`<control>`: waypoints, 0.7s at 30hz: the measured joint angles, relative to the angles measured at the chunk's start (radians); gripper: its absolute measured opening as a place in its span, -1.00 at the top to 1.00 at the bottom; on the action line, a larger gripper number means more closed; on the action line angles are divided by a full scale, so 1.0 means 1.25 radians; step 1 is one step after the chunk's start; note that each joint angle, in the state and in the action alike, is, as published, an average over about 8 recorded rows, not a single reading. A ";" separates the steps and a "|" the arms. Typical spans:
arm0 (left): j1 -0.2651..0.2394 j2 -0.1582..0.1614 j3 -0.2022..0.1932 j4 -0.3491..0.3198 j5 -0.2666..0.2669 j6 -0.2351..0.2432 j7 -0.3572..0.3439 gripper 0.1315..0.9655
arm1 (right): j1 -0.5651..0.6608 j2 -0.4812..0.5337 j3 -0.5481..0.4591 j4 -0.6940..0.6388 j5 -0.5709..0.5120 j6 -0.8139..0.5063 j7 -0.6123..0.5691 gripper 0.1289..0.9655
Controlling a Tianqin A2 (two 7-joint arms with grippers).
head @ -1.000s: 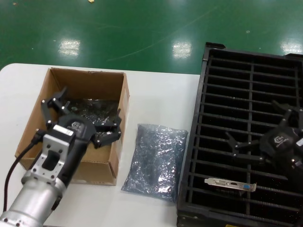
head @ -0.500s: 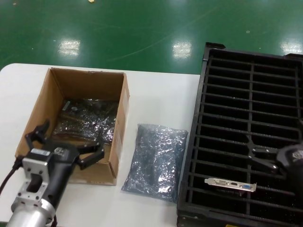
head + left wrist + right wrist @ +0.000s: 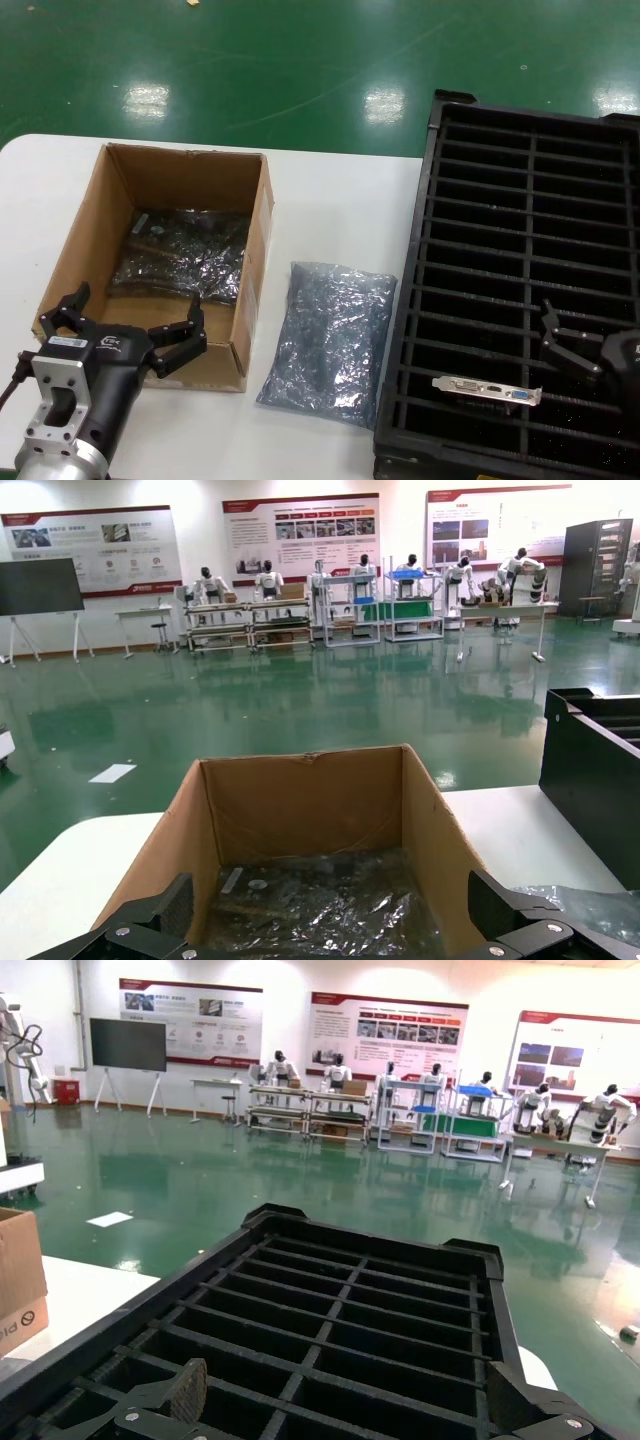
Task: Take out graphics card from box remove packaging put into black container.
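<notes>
The brown cardboard box [image 3: 250,250] stands on the left of the table and holds silvery bagged items [image 3: 180,255]. My left gripper [image 3: 130,310] is open and empty, above the box's near wall; the left wrist view looks into the box [image 3: 300,800] between the spread fingers [image 3: 175,910]. A crinkly silvery bag [image 3: 330,345] lies flat between the box and the black container [image 3: 530,200]. The graphics card [image 3: 487,390] stands in a near slot, its silver bracket with the blue port showing. My right gripper [image 3: 580,350] is open and empty over the container's near right part [image 3: 350,1290].
The white table [image 3: 330,200] ends at a green floor behind. The bag also shows at the edge of the left wrist view [image 3: 590,905], with the container's wall [image 3: 595,770] beyond it. The box's corner shows in the right wrist view [image 3: 20,1280].
My left gripper has pulled back out of the box toward the near edge, empty. My right gripper has drawn back to the right and nearer, away from the container's middle.
</notes>
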 joint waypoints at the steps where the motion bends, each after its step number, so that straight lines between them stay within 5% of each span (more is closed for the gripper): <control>1: 0.000 0.000 0.000 0.000 0.000 0.000 0.000 -1.00 | 0.000 0.000 0.000 0.000 0.000 0.000 0.000 -1.00; 21: 0.000 0.000 0.000 0.000 0.000 0.000 0.000 -1.00 | 0.000 0.000 0.000 0.000 0.000 0.000 0.000 -1.00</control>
